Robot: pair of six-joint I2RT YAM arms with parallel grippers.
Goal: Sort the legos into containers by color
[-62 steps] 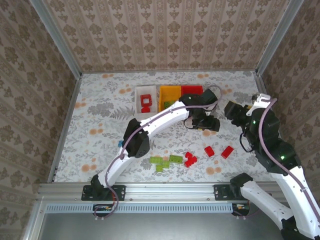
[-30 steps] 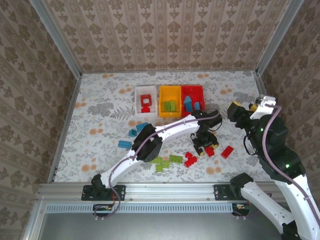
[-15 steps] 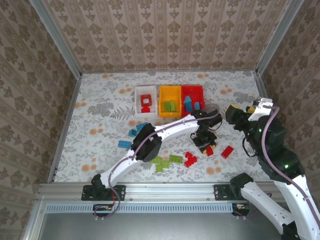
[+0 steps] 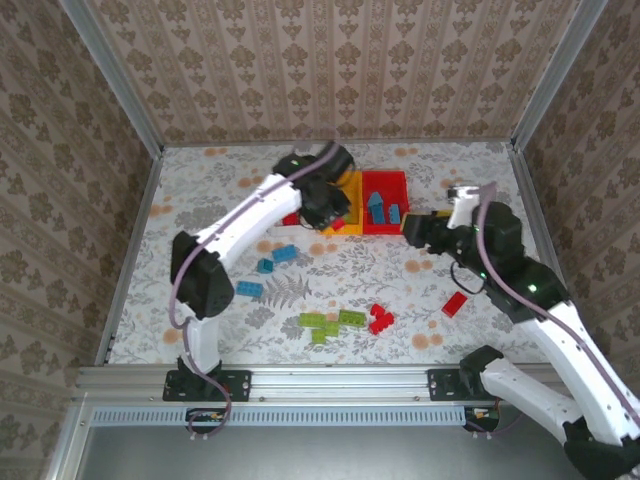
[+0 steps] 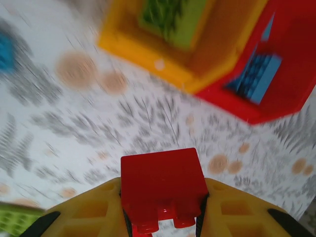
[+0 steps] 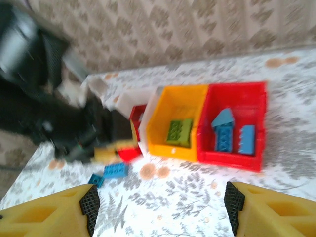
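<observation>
red brick | yellow-orange bin | red bin — blue bricks | floral table

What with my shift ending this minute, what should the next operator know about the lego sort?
Left gripper: jaws shut on a red brick, above the table just in front of the bins.
Right gripper: open, empty, facing the bins.
Done: a green brick in the yellow bin, blue pieces in the red bin, some red in the white bin.
Left: on the table, loose blue bricks, loose green bricks and loose red bricks.
</observation>
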